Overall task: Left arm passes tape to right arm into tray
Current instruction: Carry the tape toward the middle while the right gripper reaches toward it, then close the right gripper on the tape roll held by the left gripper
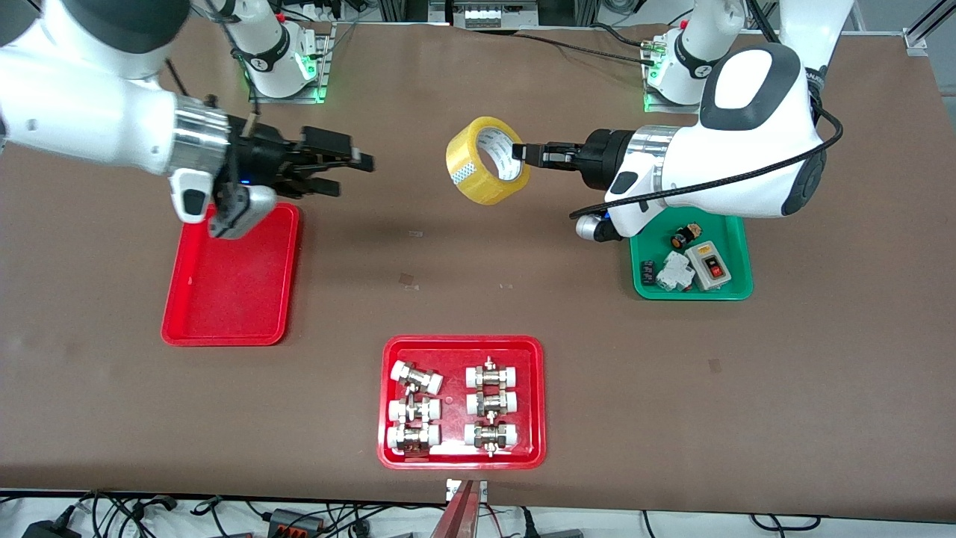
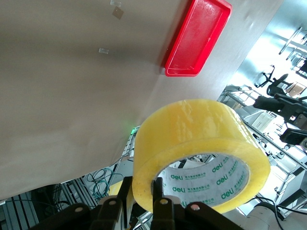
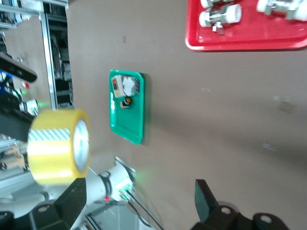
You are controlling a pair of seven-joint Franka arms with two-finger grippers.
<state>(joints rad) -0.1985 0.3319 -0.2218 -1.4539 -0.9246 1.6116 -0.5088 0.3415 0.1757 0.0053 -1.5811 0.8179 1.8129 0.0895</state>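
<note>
left gripper [image 1: 520, 152] fingers pinch tape [image 1: 487, 160] (midair, mid-table) | right gripper [image 1: 351, 172] fingers wide apart, empty, near tray [image 1: 231, 280]

The only text that can be read is on the tape [image 2: 199, 153]. Its pale inner core carries the brand word "deli" in green, printed again and again around the ring, each time with a line of small green characters beside it that are too small to make out. The word shows clearly in the left wrist view; in the front view the same core [image 1: 499, 153] shows only green marks.
</note>
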